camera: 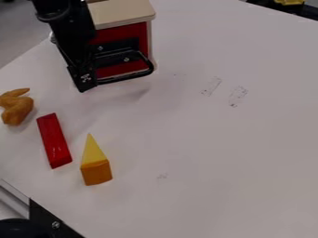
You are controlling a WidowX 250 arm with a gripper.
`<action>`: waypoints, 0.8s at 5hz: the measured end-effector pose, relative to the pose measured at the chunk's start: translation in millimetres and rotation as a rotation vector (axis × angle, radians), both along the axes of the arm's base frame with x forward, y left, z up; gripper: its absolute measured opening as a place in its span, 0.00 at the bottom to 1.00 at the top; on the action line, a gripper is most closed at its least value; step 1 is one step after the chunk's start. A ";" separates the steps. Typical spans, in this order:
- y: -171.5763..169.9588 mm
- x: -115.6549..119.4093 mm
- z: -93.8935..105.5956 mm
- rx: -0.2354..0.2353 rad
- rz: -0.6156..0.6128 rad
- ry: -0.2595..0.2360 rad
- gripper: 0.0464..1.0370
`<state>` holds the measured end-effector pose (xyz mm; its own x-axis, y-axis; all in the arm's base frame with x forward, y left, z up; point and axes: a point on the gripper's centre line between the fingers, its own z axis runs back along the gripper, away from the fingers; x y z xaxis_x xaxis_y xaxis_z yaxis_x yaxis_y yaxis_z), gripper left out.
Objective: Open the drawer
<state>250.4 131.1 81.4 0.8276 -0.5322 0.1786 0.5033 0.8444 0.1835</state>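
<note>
Black against a red front, the gripper is hanging beside the left end of the looped black handle, which is jutting from the drawer in the small cabinet with the cream top, up near the top left of the view. From where I'm standing, I can't tell how wide the gripper is sitting, whether it's touching the handle or whether it's holding anything. The drawer is looking shut to me, though the arm is covering part of that front, and that's what is mostly getting in the way of a good look. I'm guessing the step in hand is getting hold of the handle; doing it well is calling for a secure catch on the bar, then 1 slow, level pull straight out from the front. Since the gripper is sitting off to 1 side, a skewed tug could be jamming the drawer or swinging the whole cabinet round. The other 3 toys are lying well apart from the handle: a brown lumpy piece, a red block and a yellow-and-orange wedge, all resting on the pale tabletop. I'm not seeing any of them blocking a short pull.
</note>
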 end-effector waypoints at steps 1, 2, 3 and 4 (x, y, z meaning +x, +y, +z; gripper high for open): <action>-4.7 8.3 -7.2 -0.009 -0.054 0.005 0.96; -11.2 17.0 -16.5 -0.006 -0.103 0.029 0.96; -17.1 24.8 -23.5 -0.011 -0.126 0.030 0.96; -22.2 31.6 -35.4 -0.025 -0.144 0.046 0.96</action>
